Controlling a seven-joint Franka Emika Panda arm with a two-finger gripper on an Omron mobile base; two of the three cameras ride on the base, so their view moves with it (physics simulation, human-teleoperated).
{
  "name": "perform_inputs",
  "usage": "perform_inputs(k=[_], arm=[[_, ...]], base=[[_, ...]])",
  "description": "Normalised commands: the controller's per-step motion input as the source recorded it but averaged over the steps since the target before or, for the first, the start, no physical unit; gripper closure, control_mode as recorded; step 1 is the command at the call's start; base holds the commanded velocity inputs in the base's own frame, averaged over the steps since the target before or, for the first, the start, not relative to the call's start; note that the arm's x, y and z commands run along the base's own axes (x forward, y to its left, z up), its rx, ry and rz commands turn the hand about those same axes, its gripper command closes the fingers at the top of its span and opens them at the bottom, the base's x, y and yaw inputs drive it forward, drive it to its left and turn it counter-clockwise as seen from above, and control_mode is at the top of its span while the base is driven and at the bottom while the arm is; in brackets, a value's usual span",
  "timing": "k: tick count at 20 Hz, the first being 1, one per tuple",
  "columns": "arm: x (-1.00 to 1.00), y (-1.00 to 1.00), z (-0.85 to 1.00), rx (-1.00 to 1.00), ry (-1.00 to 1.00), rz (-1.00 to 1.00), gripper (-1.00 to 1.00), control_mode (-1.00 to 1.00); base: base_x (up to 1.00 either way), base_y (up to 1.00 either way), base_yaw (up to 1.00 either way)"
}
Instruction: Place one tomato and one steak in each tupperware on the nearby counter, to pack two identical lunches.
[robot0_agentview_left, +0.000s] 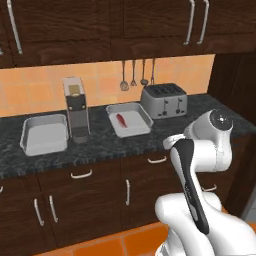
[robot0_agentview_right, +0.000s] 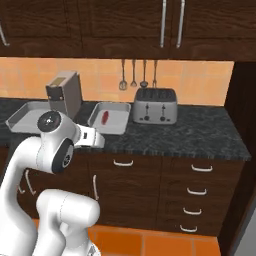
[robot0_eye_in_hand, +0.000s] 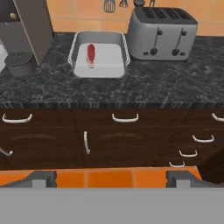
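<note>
We saw the gripper (robot0_eye_in_hand: 109, 177) wide open w/ nothing in it, held back off the counter (robot0_eye_in_hand: 144, 89). Near tub (robot0_eye_in_hand: 99, 56) sat at 12 o'clock from the hand, beside the toaster (robot0_eye_in_hand: 162, 33), w/ a red steak (robot0_eye_in_hand: 91, 53) inside, long axis 12–6. Second tub (robot0_agentview_left: 44, 134) lay past the coffee machine (robot0_agentview_left: 76, 107), at 9 o'clock. We judged both tubs weren't yet fully packed.

Orange tiled backsplash (robot0_agentview_left: 45, 90) – dark wood upper cabinets (robot0_agentview_left: 100, 25) above – orange floor tiles (robot0_eye_in_hand: 109, 178) below drawers.
</note>
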Motion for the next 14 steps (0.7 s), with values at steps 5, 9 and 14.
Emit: perform_inputs(k=[5, 9, 14], arm=[[0.00, 0.00, 0.00, 0.00, 0.00, 0.00, -1.00, 1.00], [0.00, 0.00, 0.00, 0.00, 0.00, 0.00, -1.00, 1.00], [0.00, 0.00, 0.00, 0.00, 0.00, 0.00, -1.00, 1.00]], base=[[-0.03, -1.00, -0.02], [0.03, -1.00, 0.00], [0.01, -1.00, 0.00]])
